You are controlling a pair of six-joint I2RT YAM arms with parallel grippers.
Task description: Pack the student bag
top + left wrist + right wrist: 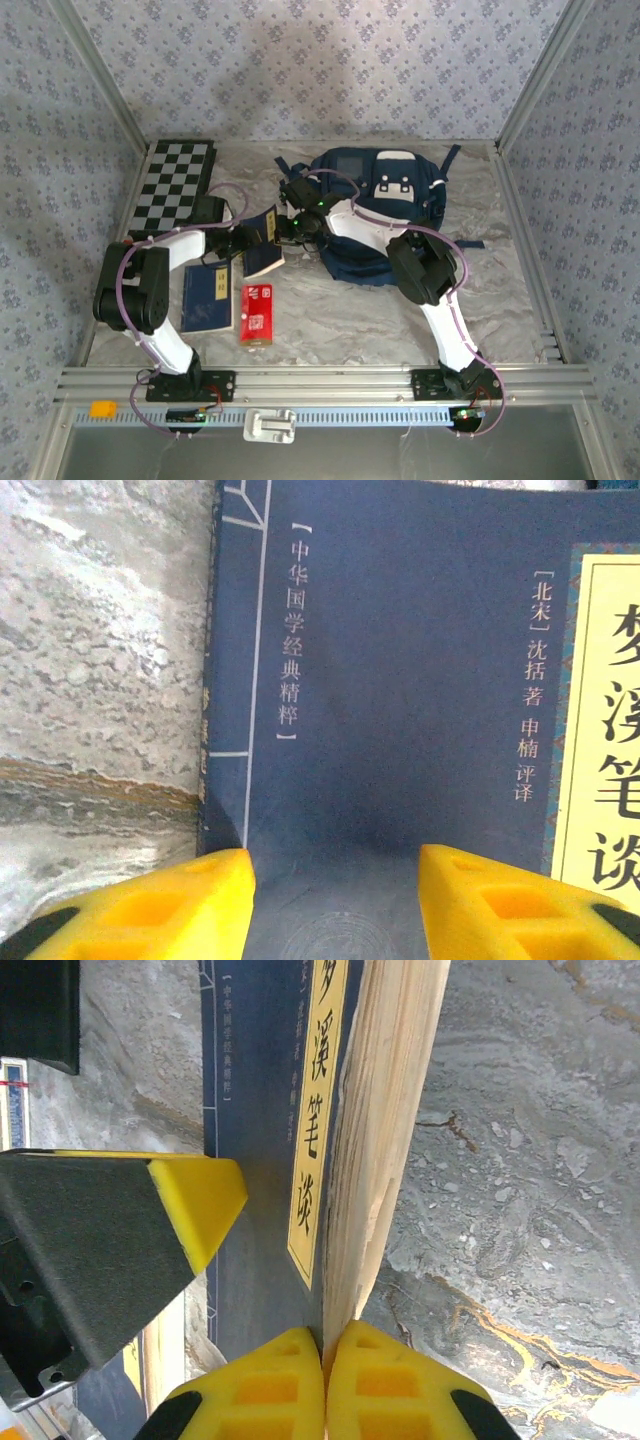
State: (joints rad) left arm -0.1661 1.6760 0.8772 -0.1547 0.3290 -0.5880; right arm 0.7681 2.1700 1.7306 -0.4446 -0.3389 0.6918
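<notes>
— So, where is the student bag?
— There is one student bag (425, 195), lying at the back middle of the tabletop (350, 320), with the right arm crossing over it.
— And the grippers?
— Two. The right gripper (288, 228) (325, 1345) is just left of the bag, its fingers pinched nearly together on the edge of a navy book (265, 255) (250, 1060). The left gripper (243, 240) (335, 865) is on that book's far side from the bag. Its fingers are partly open and the cover (400, 680) fills the space between them. I cannot tell whether they press on it.
— How many books?
— Two navy ones: the pinched one, and a second book (207, 298) lying flat, further left of the bag and nearer the arm bases. One red box (257, 312) lies just beside that second book, on the bag's side. One chessboard (175, 180) sits well left of the bag, at the back.
</notes>
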